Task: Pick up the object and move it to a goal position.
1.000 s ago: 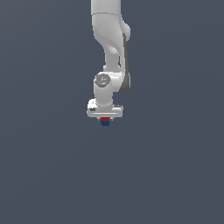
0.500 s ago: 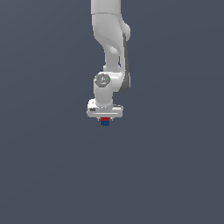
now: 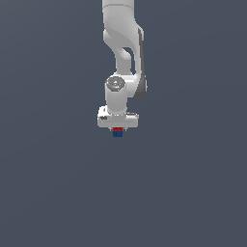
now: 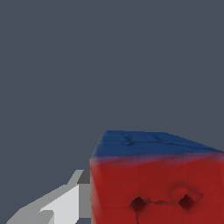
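Note:
The object, a small cube with red and blue faces (image 3: 117,131), sits just under the white gripper (image 3: 117,133) in the exterior view, narrower than the gripper's body. The arm hangs down from the top of that view. In the wrist view the cube (image 4: 157,183) fills the near corner, a red face toward the camera and a blue face behind it, with one white finger (image 4: 61,205) pressed against its side. The other finger is out of view. The gripper is shut on the cube. No yellow face shows.
A plain dark grey-blue surface (image 3: 58,183) fills both views. No other object, edge or goal marker shows.

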### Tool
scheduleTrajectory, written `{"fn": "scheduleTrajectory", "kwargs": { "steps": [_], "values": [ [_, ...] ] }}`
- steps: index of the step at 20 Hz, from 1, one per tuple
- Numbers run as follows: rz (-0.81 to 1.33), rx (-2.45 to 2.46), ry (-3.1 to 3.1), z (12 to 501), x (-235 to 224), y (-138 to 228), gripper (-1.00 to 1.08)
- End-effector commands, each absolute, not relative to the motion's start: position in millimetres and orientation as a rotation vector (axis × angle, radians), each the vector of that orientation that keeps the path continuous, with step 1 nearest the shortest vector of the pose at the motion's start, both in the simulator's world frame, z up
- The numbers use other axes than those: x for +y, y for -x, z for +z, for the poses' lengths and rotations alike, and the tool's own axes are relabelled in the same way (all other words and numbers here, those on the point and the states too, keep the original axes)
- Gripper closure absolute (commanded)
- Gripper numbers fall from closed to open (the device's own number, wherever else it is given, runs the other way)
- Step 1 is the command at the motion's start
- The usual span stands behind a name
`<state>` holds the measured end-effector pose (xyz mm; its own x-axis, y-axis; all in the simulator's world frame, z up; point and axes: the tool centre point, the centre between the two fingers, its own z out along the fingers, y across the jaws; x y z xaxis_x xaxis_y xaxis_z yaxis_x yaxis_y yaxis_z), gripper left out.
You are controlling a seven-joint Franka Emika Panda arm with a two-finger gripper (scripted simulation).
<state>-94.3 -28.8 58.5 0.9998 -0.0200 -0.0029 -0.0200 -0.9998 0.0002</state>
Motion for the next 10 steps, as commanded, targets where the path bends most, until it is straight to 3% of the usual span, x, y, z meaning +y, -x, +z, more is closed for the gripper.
{"fn": "scheduleTrajectory", "kwargs": {
  "steps": [1, 10],
  "values": [
    [0.0, -0.031, -3.141, 73.6, -22.5, 90.6, 1.08],
    [0.0, -0.031, -3.141, 150.8, 11.2, 74.7, 1.08]
  ]
}}
